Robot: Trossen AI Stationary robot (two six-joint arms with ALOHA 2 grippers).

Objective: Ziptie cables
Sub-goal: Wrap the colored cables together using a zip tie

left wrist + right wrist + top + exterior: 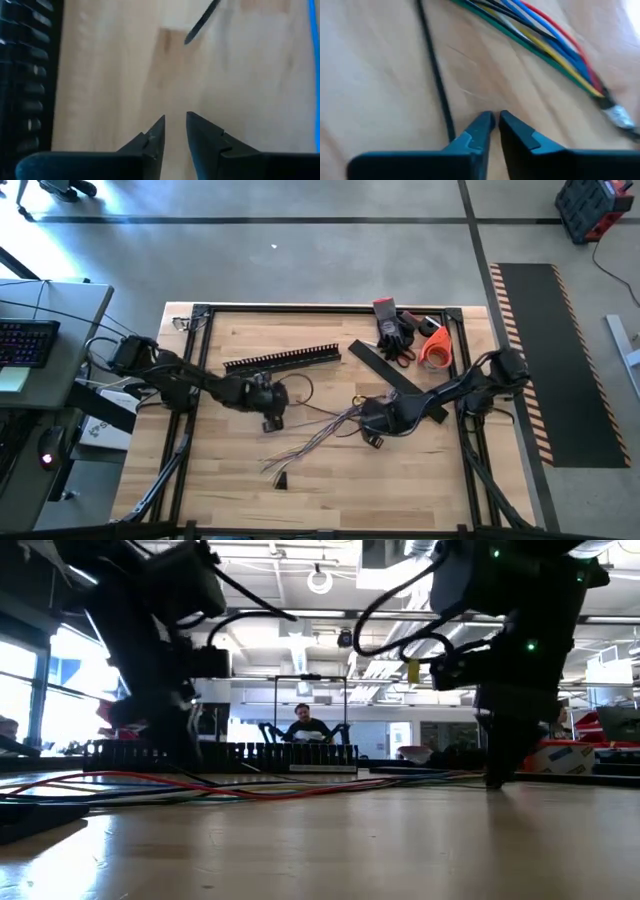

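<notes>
Cables (320,428) splayed diagonally across table, left pincer (175,131) slightly parted, right pincer (496,122) closed, both empty.

The cables (320,430), thin dark wires with coloured strands, lie splayed flat across the wooden tabletop.

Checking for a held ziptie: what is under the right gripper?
Under the right gripper: bare wooden table, with a thin black wire beside it and the bunch of coloured cables farther off. Nothing sits between its nearly closed tips.
</notes>
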